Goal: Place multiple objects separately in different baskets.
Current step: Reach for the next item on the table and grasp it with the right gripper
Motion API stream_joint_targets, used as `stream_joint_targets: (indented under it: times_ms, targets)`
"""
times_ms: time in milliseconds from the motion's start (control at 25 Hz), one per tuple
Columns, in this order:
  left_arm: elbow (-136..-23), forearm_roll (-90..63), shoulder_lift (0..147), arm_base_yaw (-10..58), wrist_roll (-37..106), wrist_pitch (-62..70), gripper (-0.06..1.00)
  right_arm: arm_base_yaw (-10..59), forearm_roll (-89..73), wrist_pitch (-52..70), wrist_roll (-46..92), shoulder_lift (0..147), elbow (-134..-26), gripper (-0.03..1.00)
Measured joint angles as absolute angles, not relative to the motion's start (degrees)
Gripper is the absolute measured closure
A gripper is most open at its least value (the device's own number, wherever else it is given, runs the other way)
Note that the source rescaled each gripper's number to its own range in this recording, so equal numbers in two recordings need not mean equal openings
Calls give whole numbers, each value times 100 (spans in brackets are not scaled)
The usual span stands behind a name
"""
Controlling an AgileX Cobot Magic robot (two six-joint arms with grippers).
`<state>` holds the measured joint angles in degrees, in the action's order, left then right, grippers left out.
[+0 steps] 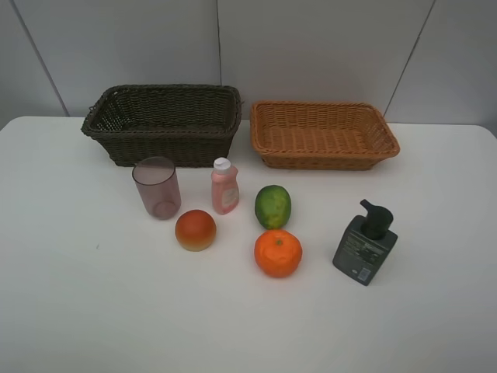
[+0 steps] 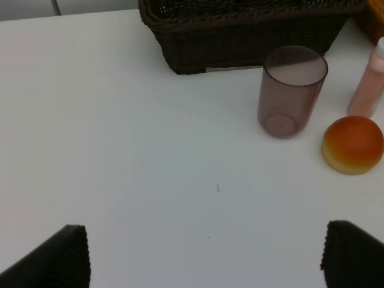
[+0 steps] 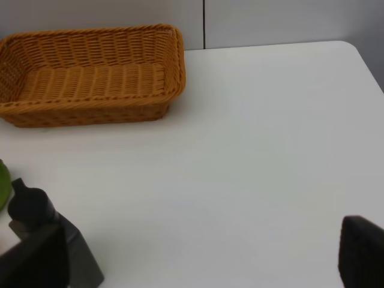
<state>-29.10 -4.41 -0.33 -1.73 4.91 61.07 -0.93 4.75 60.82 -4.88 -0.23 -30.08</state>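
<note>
**Table.** The table point(image 1: 78, 295) has a flat, matte white top that carries every item.

**Baskets.** Both are rectangular woven wicker and stand side by side along the rear edge, close together but apart.
- The dark brown basket point(image 1: 163, 124) is deep with a thick braided rim and sits toward the rear left corner.
- The light orange-tan basket point(image 1: 322, 134) is shallower with flared walls and sits toward the rear right corner.
- Both are empty.

**Objects.** All six rest on the table in front of the baskets, none touching another.
- The mauve cup point(image 1: 157, 186) is a translucent, smooth cylinder. It stands upright just in front of the dark brown basket.
- The pink bottle point(image 1: 224, 186) has a white cap and stands beside the cup. Its label is too small to read.
- The red-orange fruit point(image 1: 195, 230) is round and glossy, with a yellower base.
- The green fruit point(image 1: 272, 206) is round with a slightly mottled skin.
- The orange point(image 1: 278, 252) has a dimpled peel and a star-shaped crease on top.
- The dark grey pump bottle point(image 1: 365, 245) is a squared body with a black pump head and lies nearest the right edge. Its label carries fine pale print, not legible.

**Grippers.**
- The left gripper point(image 2: 210, 258) is released. Its black fingers point(image 2: 66, 258), ridged along the edge, are spread wide over bare table and grasp nothing.
- The right gripper point(image 3: 198, 261) is likewise spread wide and empty. It is near the pump bottle.
</note>
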Motion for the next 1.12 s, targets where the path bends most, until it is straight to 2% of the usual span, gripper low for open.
stream_joint_targets:
  times_ms: [1120]
  targets:
    - [-2910,-441,-33,-173,491,6107,-6,-158,475,6082,-488,-23,-3008,0]
